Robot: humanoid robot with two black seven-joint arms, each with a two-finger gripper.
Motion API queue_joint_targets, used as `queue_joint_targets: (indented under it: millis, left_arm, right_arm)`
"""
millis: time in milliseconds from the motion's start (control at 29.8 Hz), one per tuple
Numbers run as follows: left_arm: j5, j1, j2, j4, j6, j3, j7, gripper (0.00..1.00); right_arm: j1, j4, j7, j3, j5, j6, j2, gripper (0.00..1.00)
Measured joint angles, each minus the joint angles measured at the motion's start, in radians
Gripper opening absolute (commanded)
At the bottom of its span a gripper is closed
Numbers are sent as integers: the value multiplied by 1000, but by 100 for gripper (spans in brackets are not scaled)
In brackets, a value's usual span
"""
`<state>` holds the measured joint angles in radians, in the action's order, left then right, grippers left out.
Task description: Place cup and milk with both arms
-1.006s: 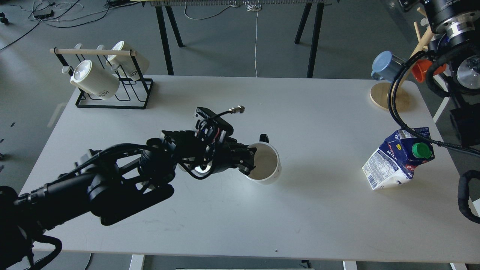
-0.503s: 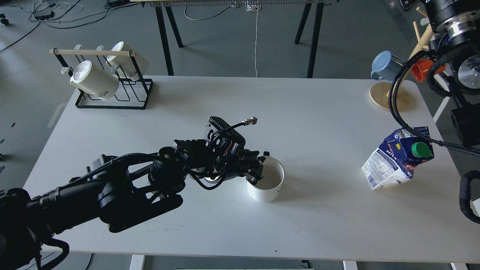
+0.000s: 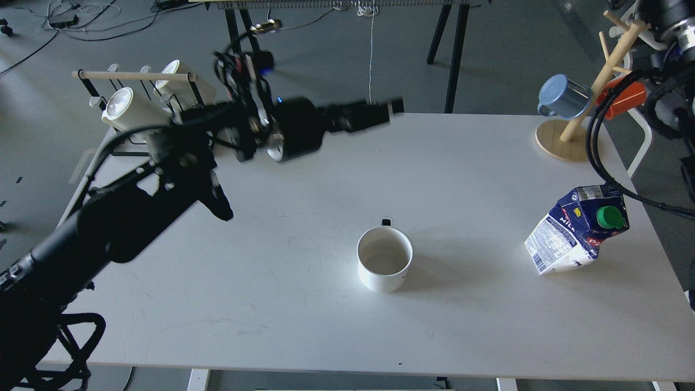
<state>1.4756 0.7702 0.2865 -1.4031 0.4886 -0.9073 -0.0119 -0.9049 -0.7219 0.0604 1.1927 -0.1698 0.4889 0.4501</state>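
Note:
The cup (image 3: 384,265), a wide white mug, stands upright and alone on the white table (image 3: 304,304), a little right of the middle, with its dark-tipped handle pointing to the far side. The milk (image 3: 576,231), a blue and white carton with a green cap, stands upright near the table's right edge. My left gripper (image 3: 393,106) is raised high over the table's far edge, well away from the cup. It is blurred and holds nothing visible. Only upper parts of my right arm (image 3: 670,32) show at the top right; its gripper is out of view.
A black wire rack (image 3: 163,136) with two smooth white mugs stands at the back left. A wooden mug tree (image 3: 570,136) with a blue mug and an orange mug stands at the back right. A black cable (image 3: 597,168) hangs from my right arm, close above the milk.
My left gripper has let go of the cup, which now stands upright, and the arm has swung up and back toward the table's far edge. The milk has not moved.

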Motion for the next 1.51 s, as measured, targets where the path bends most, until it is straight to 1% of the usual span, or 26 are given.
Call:
queue_joint_targets:
  millis: [67,134,235,436,536,637,737,804,1006,1173,1508]
  left_arm:
    - [-87,-1,-2,17,0,-88,56,85]
    - [-174,-1,-5,39,0,-163,90,85]
    - [-298,8,-7,87,0,-238,104,85]
    - [-573,7,24,222,0,-340,108,86]
    - [-795,-7,47,306,0,-371,106,94]
    - [-1057,-24,83,370,0,-375,97,99]
    - [-1270,-30,108,433,0,-374,89,99]
    - [-1346,-31,109,475,0,-375,86,99]
    - [-1401,-32,102,570,0,-378,84,99]
    - [-1401,-33,102,598,0,-366,72,99]
    - [-1392,-32,100,599,0,-362,68,99]
  right_arm:
    - [19,-13,1,3,-10,0,10,99]
    - [48,-45,10,7,-28,0,29,99]
    - [110,-113,32,9,-66,0,65,99]
    - [278,-236,42,48,-147,0,172,99]
    - [386,-316,42,88,-184,0,220,99]
    - [507,-399,41,137,-212,0,242,99]
    - [634,-473,41,191,-223,0,246,99]
    - [718,-520,41,228,-228,0,246,99]
    - [981,-680,42,345,-251,0,232,99]
    - [1195,-783,42,408,-259,0,199,99]
    - [1498,-866,44,406,-249,0,99,99]
